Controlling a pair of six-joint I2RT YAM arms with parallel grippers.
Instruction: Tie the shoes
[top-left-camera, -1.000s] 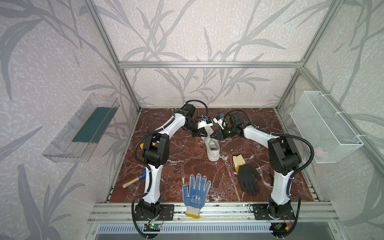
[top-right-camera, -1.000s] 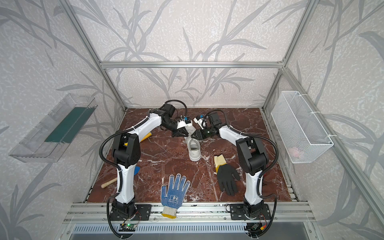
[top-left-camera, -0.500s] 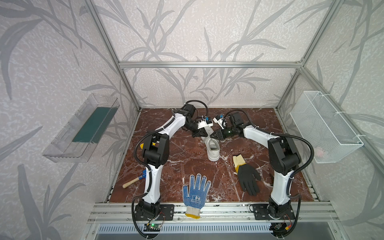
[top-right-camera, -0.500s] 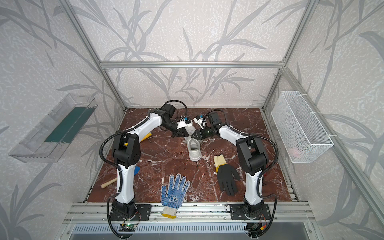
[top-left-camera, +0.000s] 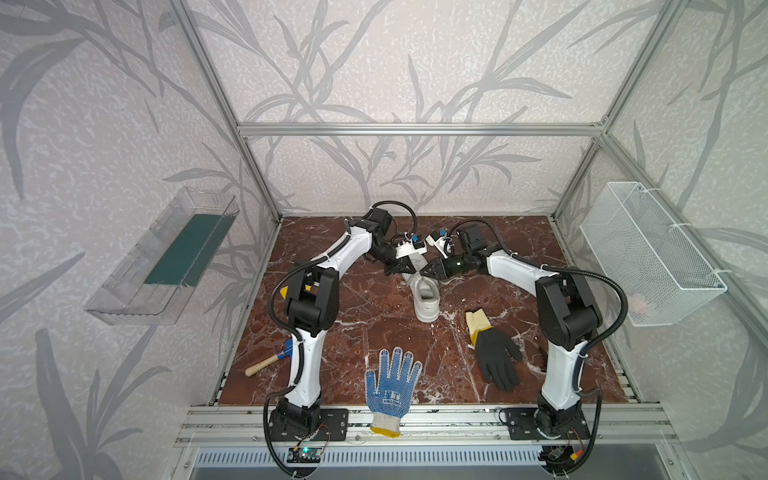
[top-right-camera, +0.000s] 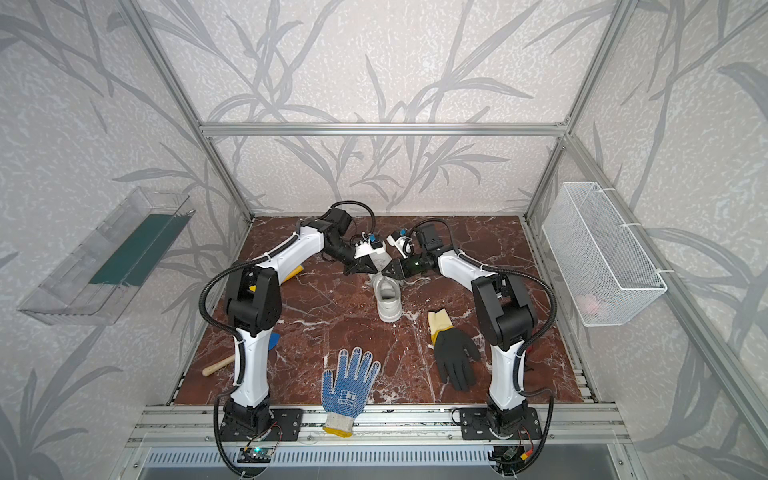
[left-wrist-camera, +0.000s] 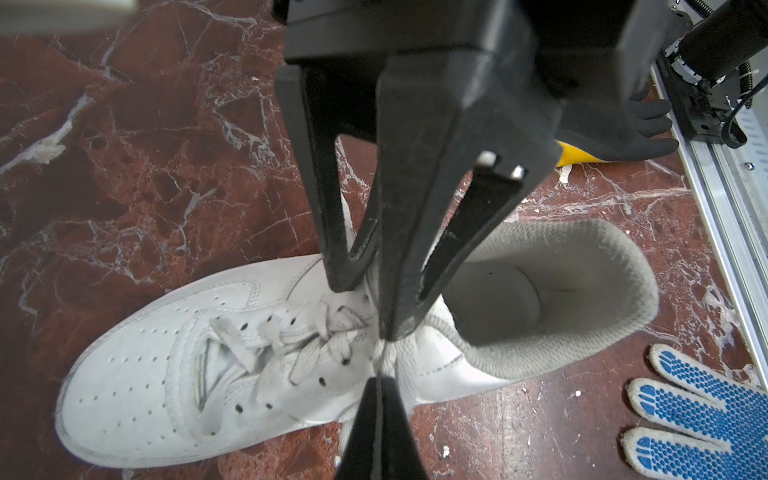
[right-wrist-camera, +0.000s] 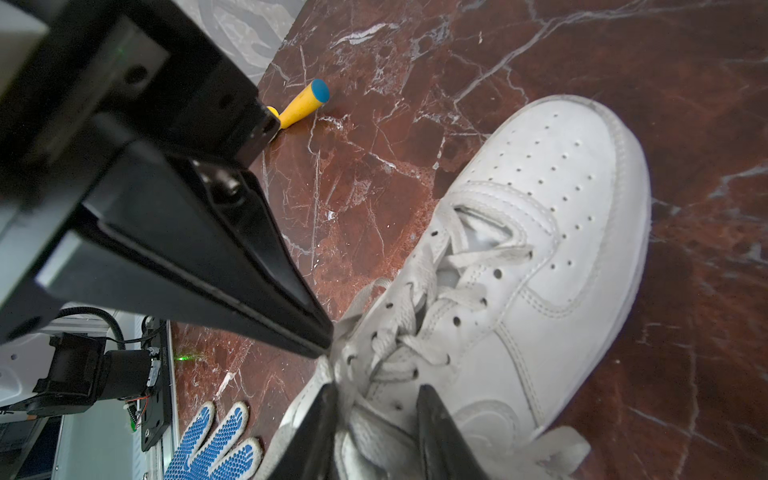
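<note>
**Left gripper**: the jaws were slightly apart a second ago and are now pressed together. A strand of the flat woven white laces appears to be pinched at the very tip. No shift of the arm is noted in the top views.

**Perforated-leather white low-top sneaker**: it sits directly beneath both tool tips, upright on its sole on the red-brown marbled tabletop. It has not been displaced.

**Right gripper**: the jaws are partly spread as before. They straddle the upper at the top eyelets, just opposite the left tip. Whether anything is clamped cannot be told.

**Judgement:** one strand is now secured and no bow has been formed yet. Drawing the lace out can be attempted next, though slip from so shallow a pinch is to be expected.
</note>
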